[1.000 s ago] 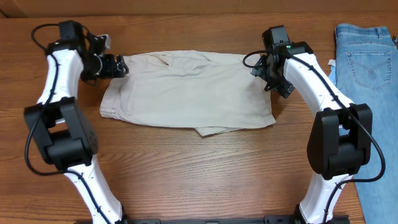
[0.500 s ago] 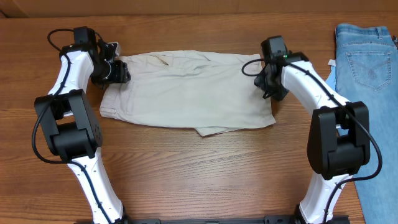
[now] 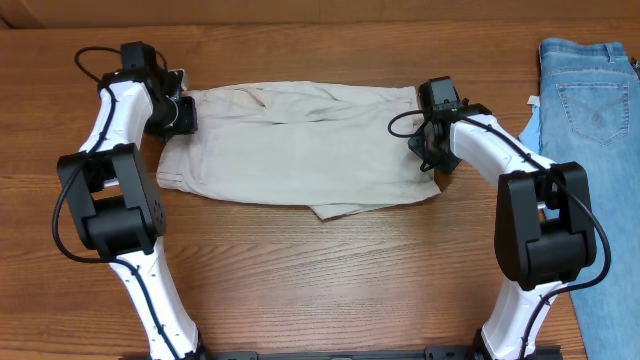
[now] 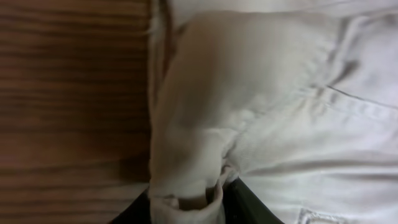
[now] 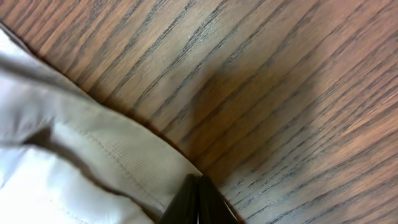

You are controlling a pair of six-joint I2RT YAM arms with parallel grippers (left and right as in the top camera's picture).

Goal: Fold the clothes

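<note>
The clothes, a pair of beige trousers point(image 3: 300, 150), lie folded flat in the middle of the table. My left gripper point(image 3: 183, 115) is at their left end, by the waistband. In the left wrist view a bunched fold of the trousers point(image 4: 186, 143) runs down between the two dark fingers, and the left gripper point(image 4: 189, 208) is partly open around it. My right gripper point(image 3: 432, 155) sits at the trousers' right edge. In the right wrist view the right gripper point(image 5: 199, 196) has its fingertips pressed together right at the hem of the trousers point(image 5: 93, 149); no cloth shows between them.
Light-blue denim jeans point(image 3: 590, 90) lie along the right edge of the table, beyond the right arm. Bare wood tabletop point(image 3: 320, 280) stretches in front of the trousers, between the two arm bases.
The right gripper has gone from wide open to closed, the left one from wide open to partly open. The left one moved in onto the waistband end. The right one slid toward the near side along the right edge.
</note>
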